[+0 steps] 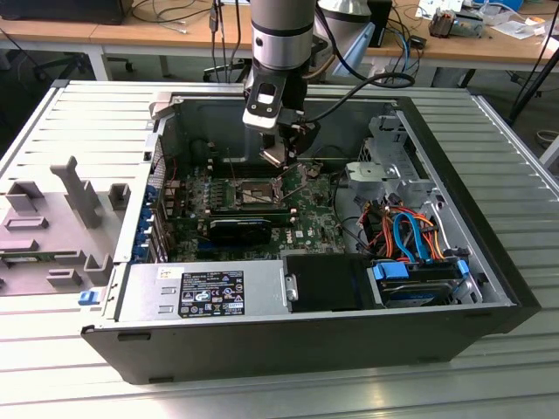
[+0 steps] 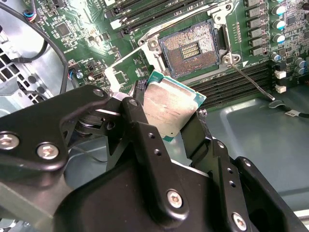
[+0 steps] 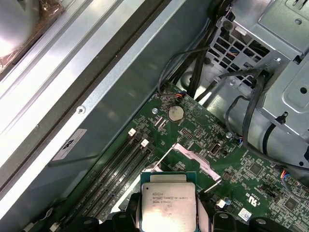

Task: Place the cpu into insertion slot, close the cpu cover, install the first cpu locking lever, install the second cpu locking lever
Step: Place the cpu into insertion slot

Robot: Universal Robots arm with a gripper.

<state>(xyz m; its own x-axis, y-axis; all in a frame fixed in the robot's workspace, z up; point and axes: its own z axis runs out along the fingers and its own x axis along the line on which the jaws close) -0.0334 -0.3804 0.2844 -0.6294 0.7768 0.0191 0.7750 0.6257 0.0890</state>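
One cpu (image 2: 170,105) clamped in gripper (image 2: 168,115), hovering nr open insertion slot (image 2: 190,48), not touching it

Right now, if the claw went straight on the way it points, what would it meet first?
Probably the insertion slot or the open cpu cover beside it; the cpu held in the claw would touch first. Depth is unclear.
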